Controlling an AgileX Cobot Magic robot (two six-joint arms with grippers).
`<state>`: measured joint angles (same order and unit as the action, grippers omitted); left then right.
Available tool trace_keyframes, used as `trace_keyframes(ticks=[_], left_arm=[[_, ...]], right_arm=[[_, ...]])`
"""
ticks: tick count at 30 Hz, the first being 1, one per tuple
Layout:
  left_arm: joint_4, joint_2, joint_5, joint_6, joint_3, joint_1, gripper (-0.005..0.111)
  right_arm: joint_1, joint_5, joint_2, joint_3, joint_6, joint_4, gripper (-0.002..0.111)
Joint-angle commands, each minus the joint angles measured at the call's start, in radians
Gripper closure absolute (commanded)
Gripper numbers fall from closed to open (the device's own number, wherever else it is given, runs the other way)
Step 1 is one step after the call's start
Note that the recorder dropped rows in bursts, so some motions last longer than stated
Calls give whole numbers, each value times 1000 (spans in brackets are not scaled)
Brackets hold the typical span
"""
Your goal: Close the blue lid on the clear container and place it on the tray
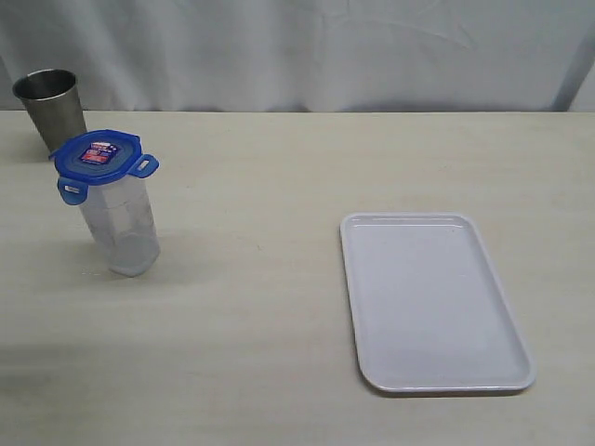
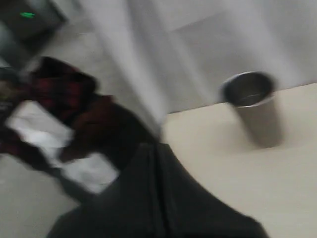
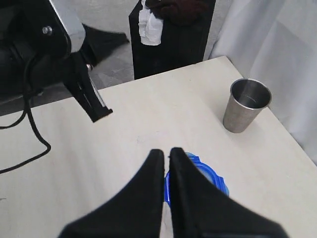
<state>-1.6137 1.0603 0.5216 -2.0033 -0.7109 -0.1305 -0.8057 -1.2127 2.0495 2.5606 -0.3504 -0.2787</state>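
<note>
Lid (image 1: 97, 155) sits on the container (image 1: 121, 228) upper left, flaps splayed, likely unlatched; tray (image 1: 437, 307) lower right waits; right hand (image 3: 167, 152) pinched closed, empty, left hand (image 2: 156, 148) blurred, seemingly closed.

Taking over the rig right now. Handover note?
Left gripper: looks shut and holds nothing, though the view is blurred.
Right gripper: shut, holds nothing.
Neither arm shows in the exterior view.
The blue lid rests on top of the clear container, on the left beside the steel cup. Its flaps stick out and look unlatched.
The tray is on the right, and the container is not on it.
Done: lid set on.
Left: snap the flaps down, then move the container to the tray.
</note>
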Motion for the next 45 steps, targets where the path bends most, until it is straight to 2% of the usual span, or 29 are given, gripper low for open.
trace_keyframes(ticks=[1,3,4,5,6,7,8,9,10,11,15,19,21,22,23,24,26,27,28,30,31,34,37,40,41,43,45], left_arm=[[216,8,430,52,-53,-224,107],[165,-22,58,328,-72,-185,107],[307,-19,-272,590,-66,-109,107],[586,-4,-402,1002,-71,-41,107],[793,2,-405,1276,-59,-19,107],[1096,-9,-332,1615,-24,-15,107],[1373,-22,-256,1886,26,-19,107],[1790,-31,-74,2279,101,-19,107],[2034,-20,128,2520,146,17,107],[2129,6,227,2593,165,66,107],[2131,49,115,2598,167,188,107],[2221,45,136,2637,209,206,107],[2268,32,136,2631,274,206,107],[2238,27,136,2601,312,206,107],[2158,25,161,2551,367,206,107],[2005,22,241,2460,433,206,107],[1873,19,389,2368,559,206,107],[1868,19,489,2308,634,206,107],[1894,19,525,2255,670,206,107],[2014,19,499,2187,704,206,107],[2073,21,487,2219,701,204,106],[2160,56,474,2244,656,204,92],[2163,133,420,2258,603,204,65],[2188,253,419,2258,594,204,31],[2205,287,415,2258,594,204,25],[2207,374,412,2239,594,204,23],[2200,461,467,2201,594,204,23]], right_arm=[[0,-8,-9,-3,-10,-5,104],[0,-8,-9,-3,-16,-5,104],[0,-8,-9,-3,-16,-5,104],[0,-8,-9,-3,-16,-5,104],[0,-8,-9,-3,-16,-5,104],[0,-8,-9,-3,-18,-5,104],[0,-8,-9,-3,-21,-5,104],[0,-8,-9,-3,-26,-5,104],[0,-8,-9,-3,-28,-5,104],[0,-8,-9,-3,-27,-1,104],[0,-8,-9,-3,-27,-1,104],[0,-8,-9,-3,-27,4,104],[0,-8,-9,-3,-32,4,104],[0,-8,-9,-3,-32,9,104],[2,-8,-9,-3,-32,11,104],[2,-8,-9,-3,-32,13,104],[2,-8,-9,-3,-32,13,104],[2,-8,-9,-3,-32,13,104],[2,-8,-9,-3,-32,13,104],[2,-8,-9,-3,-32,16,104],[2,-8,-9,-3,-32,18,104],[2,-8,-9,-3,-24,10,104],[2,-8,-9,-3,-20,2,104],[2,-8,-9,-3,-17,2,104],[2,-8,-9,-3,-17,2,104],[2,-8,-9,-3,-17,2,104],[2,-8,-9,-3,-17,2,104]])
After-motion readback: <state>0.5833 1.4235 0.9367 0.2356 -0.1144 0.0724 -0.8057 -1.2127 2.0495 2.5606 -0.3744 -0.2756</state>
